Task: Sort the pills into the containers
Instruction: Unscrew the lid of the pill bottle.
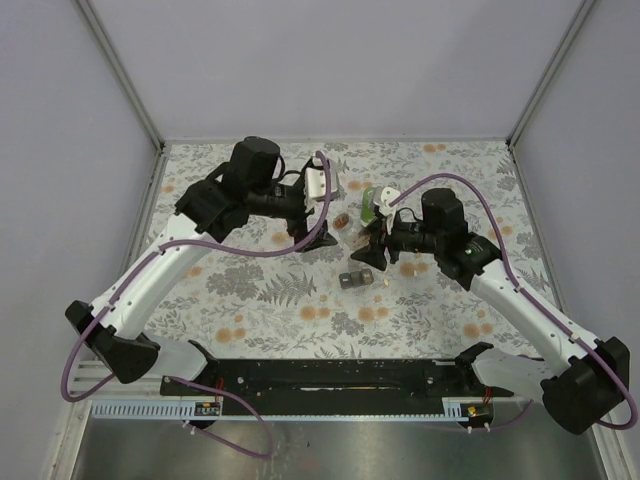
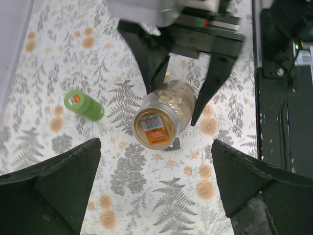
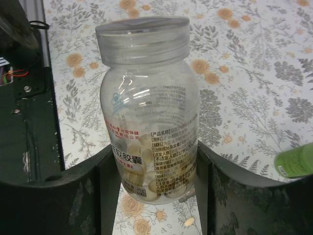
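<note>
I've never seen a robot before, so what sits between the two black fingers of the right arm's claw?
A clear pill jar, gripped on both sides by the fingers of the right claw. The right wrist view shows it best.

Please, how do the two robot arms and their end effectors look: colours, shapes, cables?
The left arm and right arm are built from white tube-like links joined by bulky black joints. A purple cable loops loosely along each one. The left end effector and right end effector each have two black wedge-shaped fingers with flat inner faces.
</note>
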Tool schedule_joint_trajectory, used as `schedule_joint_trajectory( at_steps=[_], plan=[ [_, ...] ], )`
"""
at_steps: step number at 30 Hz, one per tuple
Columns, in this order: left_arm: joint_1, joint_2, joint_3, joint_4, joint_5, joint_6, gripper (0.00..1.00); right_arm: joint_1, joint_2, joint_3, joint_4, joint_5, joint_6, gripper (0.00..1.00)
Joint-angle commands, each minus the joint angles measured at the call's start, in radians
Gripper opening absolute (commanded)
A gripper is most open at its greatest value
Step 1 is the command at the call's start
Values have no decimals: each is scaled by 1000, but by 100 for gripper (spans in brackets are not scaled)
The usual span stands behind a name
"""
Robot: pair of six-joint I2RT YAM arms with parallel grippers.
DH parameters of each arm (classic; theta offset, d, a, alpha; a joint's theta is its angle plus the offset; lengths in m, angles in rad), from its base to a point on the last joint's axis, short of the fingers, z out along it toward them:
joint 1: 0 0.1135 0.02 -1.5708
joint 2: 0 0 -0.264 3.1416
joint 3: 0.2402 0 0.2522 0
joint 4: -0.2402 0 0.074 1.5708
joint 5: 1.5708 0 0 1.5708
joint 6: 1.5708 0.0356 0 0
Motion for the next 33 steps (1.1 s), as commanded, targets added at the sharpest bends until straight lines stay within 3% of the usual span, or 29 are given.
schedule_joint_trajectory(
  at_steps=[1, 7, 16, 33],
  plan=[
    [13, 3, 118, -236, 263, 434, 99, 2, 11, 41, -32, -124, -42, 0],
    [13, 63, 198, -422, 377, 691, 97, 1, 24, 55, -70, -174, -60, 0],
    [10, 88, 155, -509, 431, 922, 90, 2, 31, 59, -76, -199, -57, 0],
    [10, 193, 215, -465, 409, 979, 80, 2, 37, 56, -78, -208, -56, 1]
  ],
)
